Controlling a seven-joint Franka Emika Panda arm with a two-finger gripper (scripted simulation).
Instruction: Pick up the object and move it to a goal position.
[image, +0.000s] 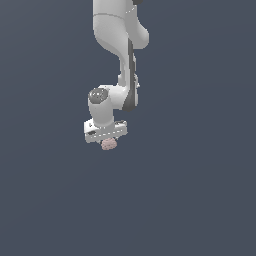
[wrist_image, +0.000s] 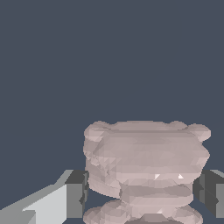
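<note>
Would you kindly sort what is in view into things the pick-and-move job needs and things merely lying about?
Needed for the job:
- pink lumpy object, sitting between the finger pads
- gripper, one pad on each side of it

Lying about:
- nothing else is visible, only the plain dark surface

Flat dark slate-blue ground (image: 200, 200), plain and unmarked, fills both views, cannot tell whether pink object (image: 108, 144) rests on it
</note>
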